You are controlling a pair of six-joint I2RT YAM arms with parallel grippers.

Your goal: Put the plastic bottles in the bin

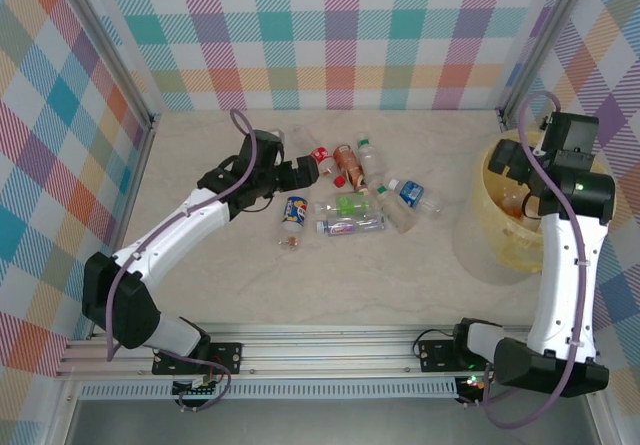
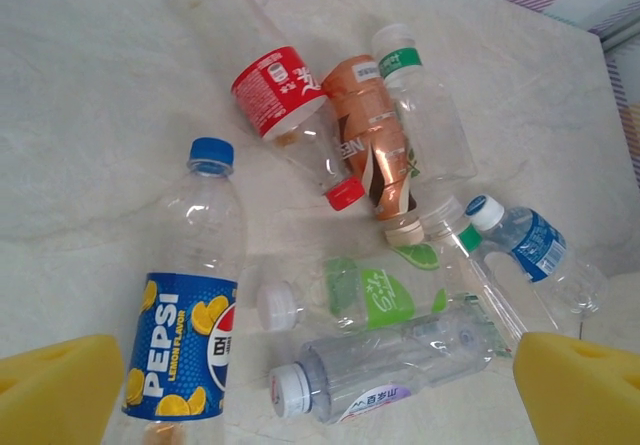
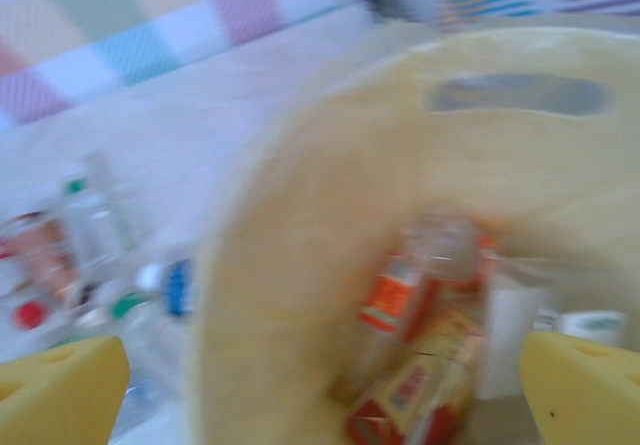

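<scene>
Step in hand, as I judge it: mid-task, between a deposit and the next pick. Roughly eight plastic bottles (image 1: 350, 200) lie loose in a cluster at the centre of the overhead frame, on the surface (image 1: 300, 285). The bin (image 1: 492, 240) sits at the right of that frame. Inside it are orange-labelled bottles (image 3: 395, 310), blurred.

Right arm: stands up from its base at lower right, wrist bent over the bin's rim. Right pincer (image 3: 320, 385) is spread wide with nothing between the pads, looking down into the bin.

Left arm: stretched from lower left diagonally up to the cluster's left edge. Left pincer (image 2: 320, 395) is spread wide and empty, above the Pepsi bottle (image 2: 185, 335) and a clear white-capped bottle (image 2: 390, 365). It touches neither.

Next move, my judgement: the right arm swings back to the cluster, descends and straddles one bottle across its body, likely the blue-labelled clear one at the cluster's right edge. Thin walls may squash, or the bottle may roll.
</scene>
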